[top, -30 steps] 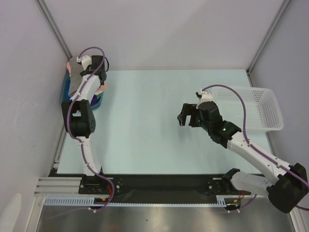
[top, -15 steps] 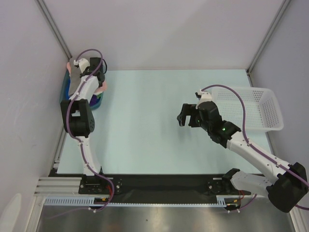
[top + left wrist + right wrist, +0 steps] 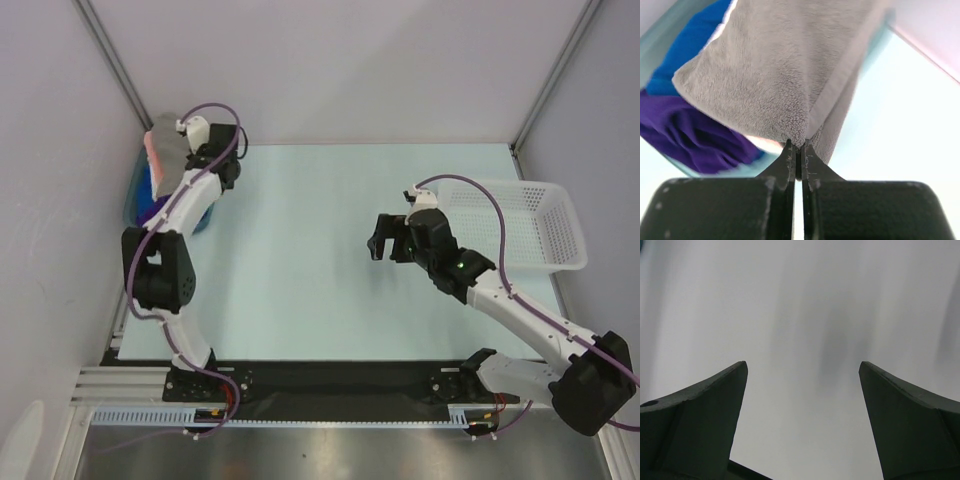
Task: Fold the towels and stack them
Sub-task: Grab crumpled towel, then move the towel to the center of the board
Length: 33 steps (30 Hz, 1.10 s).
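The pale green table [image 3: 300, 260] bears a blue tub [image 3: 132, 200] far left, a white mesh basket [image 3: 562, 238] right.

A white mesh basket [image 3: 565, 240] is sitting at the pale surface's [image 3: 300, 260] right edge, while a blue tub [image 3: 131, 200] is sitting at its left.

At the table's far left corner, the soft grey terry-cloth towel [image 3: 780, 75] is a plain, even grey, its smooth hem band the same shade. The crumpled purple terry towel [image 3: 695, 135] is deep violet and the blue terry towel [image 3: 687, 55] a vivid royal blue, both unpatterned. A salmon pink terry towel [image 3: 152, 162] shows a pale coral edge. The translucent plastic tub [image 3: 131, 205] is tinted blue-teal. The flat table top [image 3: 300, 260] is pale mint. The mesh plastic basket [image 3: 545, 225] at its right edge is white, with a grid of holes. Black fingers on the left gripper [image 3: 796, 147] and right gripper [image 3: 802, 370].
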Each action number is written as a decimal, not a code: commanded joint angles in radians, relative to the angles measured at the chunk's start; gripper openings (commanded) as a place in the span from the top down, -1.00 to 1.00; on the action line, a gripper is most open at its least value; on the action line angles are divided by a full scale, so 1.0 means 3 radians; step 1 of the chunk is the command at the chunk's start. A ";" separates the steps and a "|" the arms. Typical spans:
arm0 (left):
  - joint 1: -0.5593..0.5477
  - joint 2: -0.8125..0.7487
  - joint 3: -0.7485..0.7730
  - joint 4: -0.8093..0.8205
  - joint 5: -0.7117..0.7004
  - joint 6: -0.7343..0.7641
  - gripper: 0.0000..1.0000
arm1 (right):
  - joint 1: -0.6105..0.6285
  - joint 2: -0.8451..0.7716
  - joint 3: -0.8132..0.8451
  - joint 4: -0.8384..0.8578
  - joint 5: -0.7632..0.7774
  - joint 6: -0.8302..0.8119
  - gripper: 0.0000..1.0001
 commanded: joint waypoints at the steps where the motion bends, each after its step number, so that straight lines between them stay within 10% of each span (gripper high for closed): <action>1: -0.0481 -0.0583 -0.0371 0.0297 -0.0193 -0.0004 0.98 | -0.0053 0.0017 0.0018 0.0124 0.0092 -0.0066 -0.99; 18: -0.2285 -0.2229 -0.1721 0.0532 -0.0162 0.0113 0.97 | -0.0156 0.0129 -0.0074 0.0231 0.0143 -0.0086 -0.99; 33: -0.3329 -0.2649 -0.2171 0.0052 0.0047 -0.0490 0.96 | -0.0176 0.0364 -0.0069 0.0318 0.0061 -0.0117 -0.99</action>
